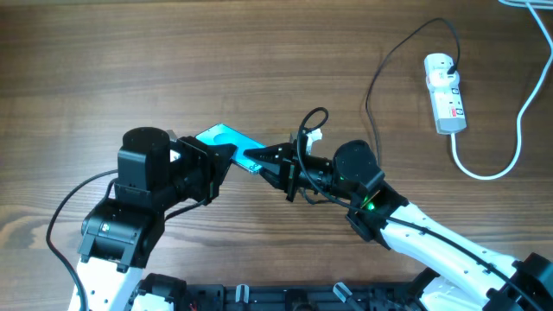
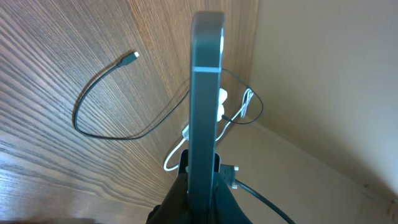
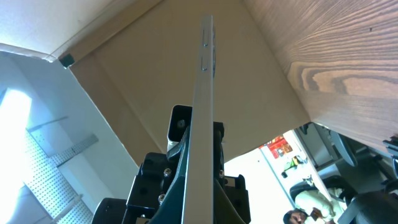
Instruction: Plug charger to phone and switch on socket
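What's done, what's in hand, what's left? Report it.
Done: the phone looks lifted off the table. In hand: left gripper and right gripper both clamp it. Left: the charger lies loose on the table, its tip in nothing; it must enter the phone, then the socket needs switching.

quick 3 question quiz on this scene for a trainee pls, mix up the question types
1. True or false: the charger is plugged into the phone.
2. Which fingers grip the phone? A) left only B) right only C) both
3. Fill in: the socket lies on the robot's far ______ side.

Key:
1. False; its plug tip lies loose on the wood.
2. C; the left fingers and the right fingers each clamp one end.
3. right
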Robot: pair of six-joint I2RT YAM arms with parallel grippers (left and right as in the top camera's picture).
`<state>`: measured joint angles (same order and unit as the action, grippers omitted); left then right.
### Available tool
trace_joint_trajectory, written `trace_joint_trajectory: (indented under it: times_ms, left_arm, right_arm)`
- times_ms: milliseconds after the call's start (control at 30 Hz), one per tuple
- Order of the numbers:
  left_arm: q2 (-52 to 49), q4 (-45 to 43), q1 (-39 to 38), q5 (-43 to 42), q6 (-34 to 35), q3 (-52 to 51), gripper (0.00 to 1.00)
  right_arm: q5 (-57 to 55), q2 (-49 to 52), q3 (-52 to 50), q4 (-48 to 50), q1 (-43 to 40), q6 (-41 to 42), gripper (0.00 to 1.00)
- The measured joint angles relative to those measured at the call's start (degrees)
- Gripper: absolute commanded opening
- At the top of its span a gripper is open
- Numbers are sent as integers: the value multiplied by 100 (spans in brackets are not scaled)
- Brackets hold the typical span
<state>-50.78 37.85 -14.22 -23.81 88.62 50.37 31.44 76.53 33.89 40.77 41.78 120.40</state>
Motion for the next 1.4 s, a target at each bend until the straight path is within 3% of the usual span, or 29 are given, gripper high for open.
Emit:
trace_joint_trajectory:
  times_ms: [167, 333, 400, 467, 567, 633, 700, 767, 800, 933, 1000, 1100, 1200, 1333, 1400]
  left_arm:
    - [0, 2, 0, 0, -2, 0, 4]
    - [0, 4, 0, -7, 70, 0, 4]
    - [0, 9, 0, -2, 48, 0, 4]
    - [0, 39, 0, 79, -140, 0, 4]
    - [-2, 94, 2, 236, -763, -2, 4]
    - [-2, 201, 2, 332, -1377, -2, 4]
    - [-46, 680, 2, 562, -2151, 7, 4]
    - [-133, 1239, 2, 769, -2675, -2, 4]
    - [-219, 1274, 2, 793, -2793, -7, 4]
    - [-570, 1537, 2, 881, -3324, -7, 4]
    - [-697, 1578, 2, 898, -3410, -7, 4]
    - [-745, 1561, 2, 901, -3458, -7, 4]
    - [-750, 1397, 2, 898, -3628, -7, 4]
    - [-752, 1322, 2, 901, -3753, -7, 4]
    - [-752, 1314, 2, 901, -3755, -7, 4]
  right_arm:
    - [0, 0, 0, 0, 0, 2, 5]
    - [0, 0, 0, 2, 0, -46, 20]
    - [4, 0, 0, -4, 2, -90, 37]
    - [28, 0, 2, -136, 2, -116, 45]
    - [50, 0, 2, -457, 2, -149, 73]
    - [63, -15, 33, -1268, 2, -149, 91]
    - [59, -31, 70, -2312, 2, -173, 98]
    - [-188, -31, 52, -3462, 7, -378, 100]
    - [-354, -28, 37, -3567, 7, -713, 99]
    - [-1078, -28, 39, -3471, 7, -3368, 95]
    - [-1381, -28, 63, -3818, 0, -4232, 95]
    - [-1921, -26, 562, -5471, -221, -5464, 95]
    - [-2791, -26, 1574, -6419, -490, -6531, 83]
    - [-3324, 127, 1657, -6323, -498, -7077, 80]
    - [-3340, 824, 1755, -6153, -498, -7176, 76]
